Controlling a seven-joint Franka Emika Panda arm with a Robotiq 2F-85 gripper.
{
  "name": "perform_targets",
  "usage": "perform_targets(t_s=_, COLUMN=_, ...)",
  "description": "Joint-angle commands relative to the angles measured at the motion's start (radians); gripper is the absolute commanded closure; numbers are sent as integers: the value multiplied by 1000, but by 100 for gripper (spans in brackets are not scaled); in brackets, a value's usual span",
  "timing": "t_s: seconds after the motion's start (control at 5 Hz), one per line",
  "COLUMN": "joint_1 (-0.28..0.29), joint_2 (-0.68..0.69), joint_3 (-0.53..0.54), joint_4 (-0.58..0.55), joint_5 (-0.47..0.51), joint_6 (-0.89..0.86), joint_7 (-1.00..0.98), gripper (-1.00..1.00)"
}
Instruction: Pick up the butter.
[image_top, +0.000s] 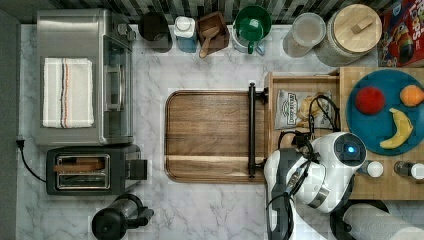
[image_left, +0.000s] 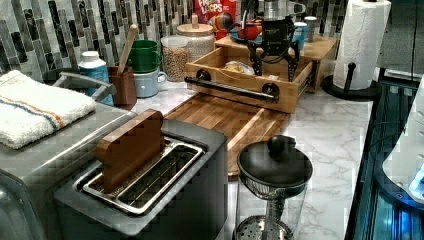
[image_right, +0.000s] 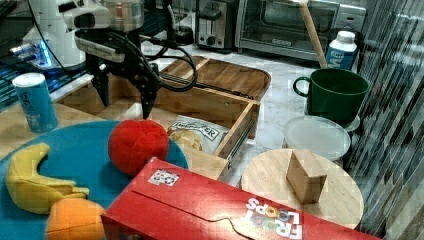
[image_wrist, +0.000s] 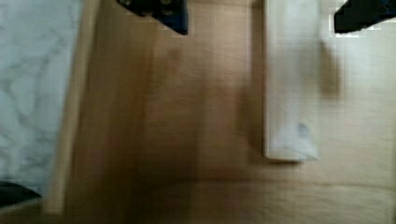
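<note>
The butter (image_wrist: 292, 84), a pale cream stick, lies flat on the wooden floor of the open drawer (image_left: 235, 95). In the wrist view my gripper (image_wrist: 261, 14) is open above it. The stick lies within the span of the two dark fingertips (image_wrist: 159, 11), closer to one of them and touching neither. In the left view the gripper (image_left: 274, 59) hangs over the drawer's near end, fingers pointing down. The right view has the gripper (image_right: 125, 97) poised above the drawer. In the top view the arm's white wrist (image_top: 330, 160) covers that end of the drawer.
A silvery chip bag (image_top: 295, 109) lies in the drawer's other end. The drawer's black handle bar (image_top: 252, 130) borders a wooden board (image_top: 210, 135). A blue plate (image_top: 372, 132) with fruit sits on the cabinet top beside a blue can (image_right: 34, 102).
</note>
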Motion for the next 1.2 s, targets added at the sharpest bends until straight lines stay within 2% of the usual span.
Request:
perform_targets(t_s=0.2, joint_1=5, joint_2=-28, joint_3=-30, joint_4=-19, joint_5=-18, joint_6=106, joint_7=-24, gripper=-100)
perform_targets(t_s=0.4, joint_1=-6, joint_2=-9, joint_3=-21, joint_4=-24, joint_5=-31, joint_6=140, joint_7=-33, gripper=100)
perform_targets(t_s=0.8, joint_1=-10, joint_2=-13, joint_3=-2, joint_4=-59, joint_5=36, joint_6=194, joint_7=-81, gripper=100)
perform_targets(t_s=1.0, joint_1=4, joint_2=-78, joint_3=4, joint_4=-76, joint_5=40, joint_6=131, joint_7=-45, gripper=100)
perform_targets(t_s=1.2, joint_1=30, joint_2=-146, joint_3=-5, joint_4=-74, joint_5=83, joint_6=69, joint_7=-52, gripper=100)
